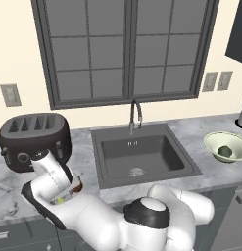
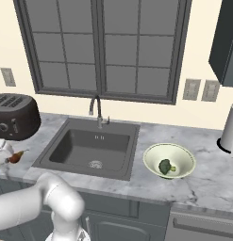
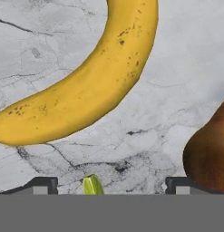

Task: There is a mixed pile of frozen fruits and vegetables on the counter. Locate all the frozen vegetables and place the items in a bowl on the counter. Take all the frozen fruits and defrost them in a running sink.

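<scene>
In the hand view the tiny yellow-green sliver (image 3: pixel 92 185) lies on the marble counter (image 3: pixel 168 90), between the two wide-apart fingertips of my open gripper (image 3: pixel 109 186). Beyond it curves the yellow banana (image 3: pixel 90 86), and the brown fruit (image 3: pixel 208 156) sits off to the right. From the left base view, my hand (image 1: pixel 68 194) hangs low over the counter in front of the toaster, with the brown fruit (image 1: pixel 78 186) beside it. The broccoli floret (image 2: pixel 166 166) lies in the pale green bowl (image 2: pixel 153 157) right of the sink (image 2: pixel 80 141).
A dark toaster (image 1: pixel 34 139) stands just behind my hand. The arched faucet (image 1: pixel 135 115) rises at the back of the sink, and no water shows. A white appliance (image 2: pixel 229 128) stands at the far right of the counter. The window fills the wall behind.
</scene>
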Available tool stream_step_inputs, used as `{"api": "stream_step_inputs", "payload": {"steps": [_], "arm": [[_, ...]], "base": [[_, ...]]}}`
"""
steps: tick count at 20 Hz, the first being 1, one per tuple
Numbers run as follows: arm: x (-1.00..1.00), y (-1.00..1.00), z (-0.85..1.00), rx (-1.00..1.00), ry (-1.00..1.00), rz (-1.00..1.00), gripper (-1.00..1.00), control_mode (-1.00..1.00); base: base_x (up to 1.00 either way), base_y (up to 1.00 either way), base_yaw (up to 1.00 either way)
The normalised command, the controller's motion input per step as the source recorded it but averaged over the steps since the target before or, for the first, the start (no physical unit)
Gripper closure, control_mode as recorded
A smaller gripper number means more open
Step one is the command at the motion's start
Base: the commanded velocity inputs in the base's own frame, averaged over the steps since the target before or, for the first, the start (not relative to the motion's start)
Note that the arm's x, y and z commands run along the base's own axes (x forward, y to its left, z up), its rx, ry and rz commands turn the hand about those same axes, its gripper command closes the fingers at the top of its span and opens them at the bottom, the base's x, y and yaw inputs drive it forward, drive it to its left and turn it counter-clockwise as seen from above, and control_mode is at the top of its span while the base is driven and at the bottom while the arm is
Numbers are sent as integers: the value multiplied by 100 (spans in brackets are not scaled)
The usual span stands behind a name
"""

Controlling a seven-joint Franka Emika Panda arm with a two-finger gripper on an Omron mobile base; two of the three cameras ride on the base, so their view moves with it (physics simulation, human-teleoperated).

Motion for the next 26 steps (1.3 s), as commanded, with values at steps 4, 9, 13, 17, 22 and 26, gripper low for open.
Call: {"api": "stream_step_inputs", "payload": {"steps": [4,9,13,17,22,26], "arm": [[19,20,0,0,-4,0,-100,-100],[1,3,-32,0,2,0,-100,-100],[-34,0,-46,1,9,0,100,-100],[-48,-13,-29,3,4,-7,100,-100],[-58,-34,-20,5,0,-14,100,-100],[-55,-34,-20,4,0,-18,100,-100]], "base": [[0,0,0],[0,0,0],[0,0,0],[0,0,0],[0,0,0],[0,0,0]]}}
